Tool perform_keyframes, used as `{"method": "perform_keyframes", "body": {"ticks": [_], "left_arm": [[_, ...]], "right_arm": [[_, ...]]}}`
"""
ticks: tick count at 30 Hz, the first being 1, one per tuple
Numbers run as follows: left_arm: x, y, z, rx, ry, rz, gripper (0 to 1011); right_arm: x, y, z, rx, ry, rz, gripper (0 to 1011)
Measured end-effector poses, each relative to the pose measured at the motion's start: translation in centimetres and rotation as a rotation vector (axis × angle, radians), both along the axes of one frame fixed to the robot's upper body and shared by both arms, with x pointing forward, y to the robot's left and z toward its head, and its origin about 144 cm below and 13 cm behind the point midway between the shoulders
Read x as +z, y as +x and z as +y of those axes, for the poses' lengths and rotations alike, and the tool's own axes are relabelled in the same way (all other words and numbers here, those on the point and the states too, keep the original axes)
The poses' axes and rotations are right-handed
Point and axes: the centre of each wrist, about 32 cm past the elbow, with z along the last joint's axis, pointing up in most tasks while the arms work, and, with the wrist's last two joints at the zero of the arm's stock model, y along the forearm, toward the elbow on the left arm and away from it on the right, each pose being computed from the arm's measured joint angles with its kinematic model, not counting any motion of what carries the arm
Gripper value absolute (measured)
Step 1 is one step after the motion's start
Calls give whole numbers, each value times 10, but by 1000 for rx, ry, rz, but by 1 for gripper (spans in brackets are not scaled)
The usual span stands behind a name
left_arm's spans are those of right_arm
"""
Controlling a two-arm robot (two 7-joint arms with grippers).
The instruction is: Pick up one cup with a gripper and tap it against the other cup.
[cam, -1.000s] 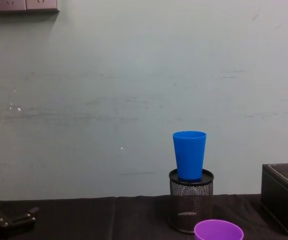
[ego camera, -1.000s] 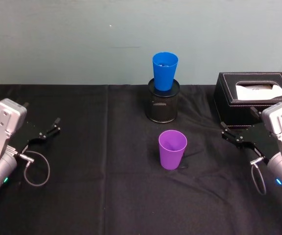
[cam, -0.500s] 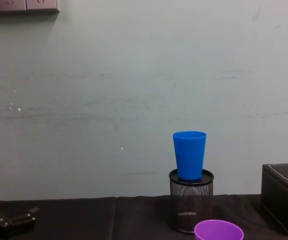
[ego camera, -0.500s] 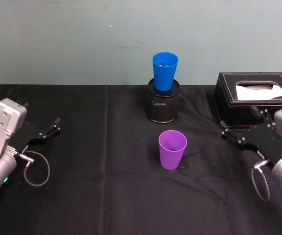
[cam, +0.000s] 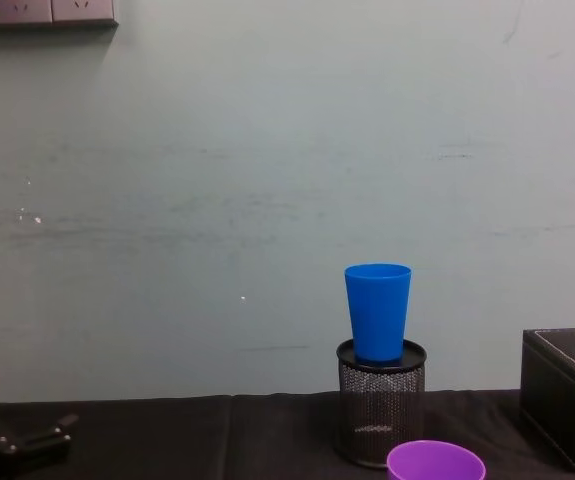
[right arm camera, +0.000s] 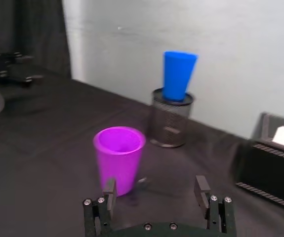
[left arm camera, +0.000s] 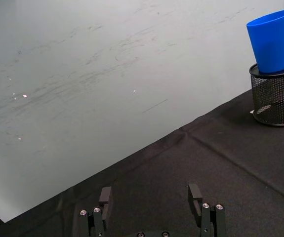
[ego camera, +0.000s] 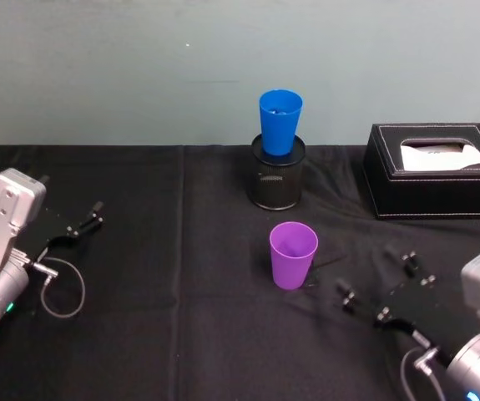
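The purple cup (ego camera: 293,255) stands upright and empty mid-table; its rim shows low in the chest view (cam: 435,462). The blue cup (ego camera: 280,122) sits upright on the flat closed top of an upturned black wire-mesh pen holder (ego camera: 277,180) behind it. My right gripper (ego camera: 376,276) is open, low over the cloth, to the right of and nearer than the purple cup, pointing at it without touching. In the right wrist view its fingers (right arm camera: 155,187) frame the purple cup (right arm camera: 119,158), with the blue cup (right arm camera: 179,76) farther off. My left gripper (ego camera: 85,219) rests open at the table's left.
A black tissue box (ego camera: 436,171) with a white tissue stands at the back right. A black cloth (ego camera: 181,317) covers the table and a pale wall rises behind it. A loop of cable (ego camera: 60,288) hangs by the left wrist.
My right gripper has left its place beside the tissue box and swung forward and left, now low near the purple cup. The left arm and both cups have not moved.
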Motion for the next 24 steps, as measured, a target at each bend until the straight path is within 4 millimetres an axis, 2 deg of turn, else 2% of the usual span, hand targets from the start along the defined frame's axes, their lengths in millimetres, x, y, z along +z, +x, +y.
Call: {"method": "perform_keyframes", "body": {"ticks": [4,9,24], "left_arm": [[0,0,0,0,0,0,1000],[0,0,0,0,0,0,1000],[0,0,0,0,0,0,1000]], "right_arm": [[-8,-1,7,30,4,23,1002],[-13,7,15,59,6,27,1002],[-18,57,34,129,17,31,1002]]}}
